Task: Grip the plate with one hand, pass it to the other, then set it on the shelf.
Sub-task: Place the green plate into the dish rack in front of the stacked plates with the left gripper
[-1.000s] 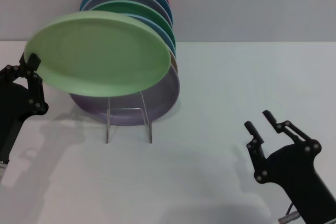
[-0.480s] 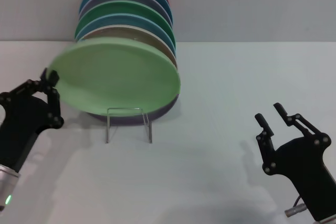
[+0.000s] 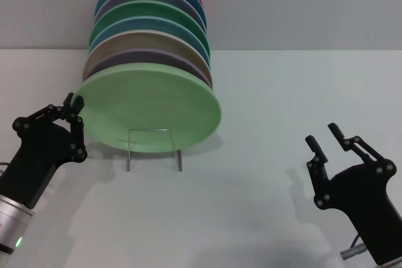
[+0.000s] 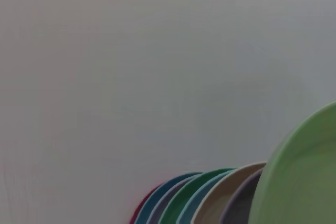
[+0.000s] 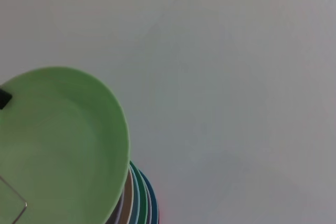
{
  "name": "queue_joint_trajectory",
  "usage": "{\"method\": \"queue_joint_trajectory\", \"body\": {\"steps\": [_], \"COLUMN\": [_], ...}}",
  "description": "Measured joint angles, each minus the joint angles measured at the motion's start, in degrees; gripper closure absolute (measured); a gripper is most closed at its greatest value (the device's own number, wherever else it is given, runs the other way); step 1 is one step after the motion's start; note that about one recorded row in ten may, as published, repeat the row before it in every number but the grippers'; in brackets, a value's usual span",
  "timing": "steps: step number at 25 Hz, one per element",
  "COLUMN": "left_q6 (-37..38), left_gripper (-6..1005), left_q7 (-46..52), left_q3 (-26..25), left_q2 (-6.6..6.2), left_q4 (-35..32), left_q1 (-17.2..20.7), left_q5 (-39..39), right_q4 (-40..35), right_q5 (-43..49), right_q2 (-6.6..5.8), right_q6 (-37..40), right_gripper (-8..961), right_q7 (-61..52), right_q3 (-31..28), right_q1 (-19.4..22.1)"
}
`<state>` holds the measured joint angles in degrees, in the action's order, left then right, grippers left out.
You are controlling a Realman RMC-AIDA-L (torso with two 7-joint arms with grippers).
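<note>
The pale mint-green plate [image 3: 151, 108] leans upright at the front of the row on the shelf [image 3: 154, 150], a thin-wire rack whose square front frame stands in front of its lower part. My left gripper [image 3: 74, 100] is at the plate's left rim, shut on the edge. One black fingertip [image 5: 3, 97] shows on the rim in the right wrist view. The plate [image 4: 304, 177] also fills a corner of the left wrist view, and its inner face [image 5: 58, 140] shows in the right wrist view. My right gripper [image 3: 322, 135] hangs open, low on the right, far from the plate.
Several other plates [image 3: 151, 36] in brown, lavender, blue, dark green and red stand in a row behind the mint one on the same rack. The white table [image 3: 270, 92] stretches to the right. A grey wall [image 3: 301, 4] rises behind.
My left gripper has carried the plate down and to the right, from tilted above the rack to leaning on it in front of the other plates. The right gripper drew slightly right.
</note>
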<state>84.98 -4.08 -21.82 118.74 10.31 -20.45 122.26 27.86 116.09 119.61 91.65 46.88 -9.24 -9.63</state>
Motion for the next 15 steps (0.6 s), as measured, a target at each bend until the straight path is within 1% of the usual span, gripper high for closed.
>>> {"method": "queue_joint_trajectory", "body": {"steps": [8, 15], "left_q6": [-2.4, -3.0], "left_gripper": [962, 962], "left_q7": [-0.6, -0.5], "left_q3": [-0.2, 0.0], "left_q2": [0.1, 0.08], "left_q4": [0.1, 0.3], "left_q1": [0.0, 0.1], "left_q5": [-0.3, -0.1], "right_q4": [0.0, 0.0], "right_q5": [0.0, 0.0], "right_q2": [0.02, 0.0], "right_q6": [0.0, -0.1], "right_gripper": [666, 664], "right_q7": [0.0, 0.1], "right_q3": [0.0, -0.3], "right_q1": [-0.2, -0.2]}}
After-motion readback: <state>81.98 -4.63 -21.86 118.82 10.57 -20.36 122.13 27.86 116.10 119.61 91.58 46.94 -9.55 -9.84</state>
